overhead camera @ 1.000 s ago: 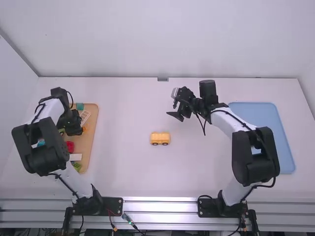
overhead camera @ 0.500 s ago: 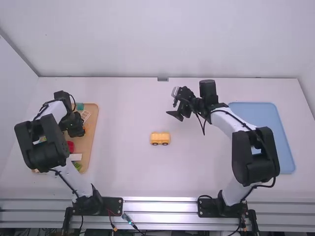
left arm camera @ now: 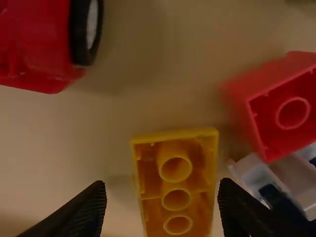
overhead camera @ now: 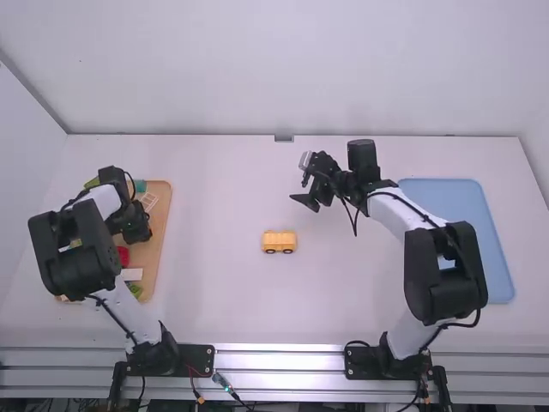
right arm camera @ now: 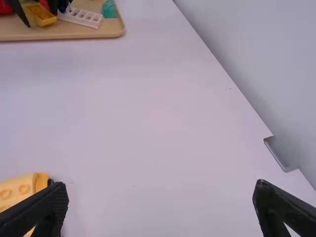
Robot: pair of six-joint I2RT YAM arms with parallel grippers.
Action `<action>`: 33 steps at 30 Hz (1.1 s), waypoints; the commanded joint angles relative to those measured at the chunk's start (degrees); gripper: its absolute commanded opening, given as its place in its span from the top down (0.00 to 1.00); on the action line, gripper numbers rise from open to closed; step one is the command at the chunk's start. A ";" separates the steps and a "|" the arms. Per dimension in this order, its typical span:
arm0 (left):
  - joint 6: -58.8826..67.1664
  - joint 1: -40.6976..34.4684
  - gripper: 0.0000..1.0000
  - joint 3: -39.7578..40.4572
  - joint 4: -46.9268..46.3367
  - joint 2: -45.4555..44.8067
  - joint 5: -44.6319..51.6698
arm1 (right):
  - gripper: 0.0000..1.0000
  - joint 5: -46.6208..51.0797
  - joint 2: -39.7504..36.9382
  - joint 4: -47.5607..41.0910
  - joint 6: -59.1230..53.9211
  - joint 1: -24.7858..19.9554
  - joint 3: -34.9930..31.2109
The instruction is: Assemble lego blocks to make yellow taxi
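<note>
Over the wooden tray, my left gripper (overhead camera: 137, 233) hangs in the high view. In the left wrist view the left gripper (left arm camera: 162, 205) is open, its fingers on either side of an upturned yellow-orange brick (left arm camera: 176, 201) with its hollow underside showing. At mid-table stands the yellow wheeled assembly (overhead camera: 279, 241), studs up; the right wrist view catches part of this yellow assembly (right arm camera: 17, 191) beside a fingertip. My right gripper (overhead camera: 306, 202) is above the table, behind and right of that assembly; the right gripper (right arm camera: 160, 192) is open with nothing between its fingers.
The wooden tray (overhead camera: 159, 249) at the left holds several loose pieces, including a red wheeled piece (left arm camera: 37, 47), a red brick (left arm camera: 284, 106) and a white lattice piece (right arm camera: 81, 16). A blue tray (overhead camera: 493, 249) lies at the right, partly under the right arm.
My left gripper has come down over the wooden tray. The right arm and the yellow wheeled assembly have stayed put.
</note>
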 commanded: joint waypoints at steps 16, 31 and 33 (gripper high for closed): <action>-3.34 -2.47 0.57 -0.76 -1.73 0.48 -3.65 | 0.01 -0.31 0.44 -1.68 0.35 0.15 -0.09; -3.13 -2.38 0.44 -1.27 -1.62 0.48 -5.99 | 0.01 -0.35 0.44 -1.75 0.37 0.15 -0.09; -3.04 -2.56 0.51 -2.29 -0.02 0.48 -5.99 | 0.01 -0.35 0.44 -1.84 0.35 0.15 -0.09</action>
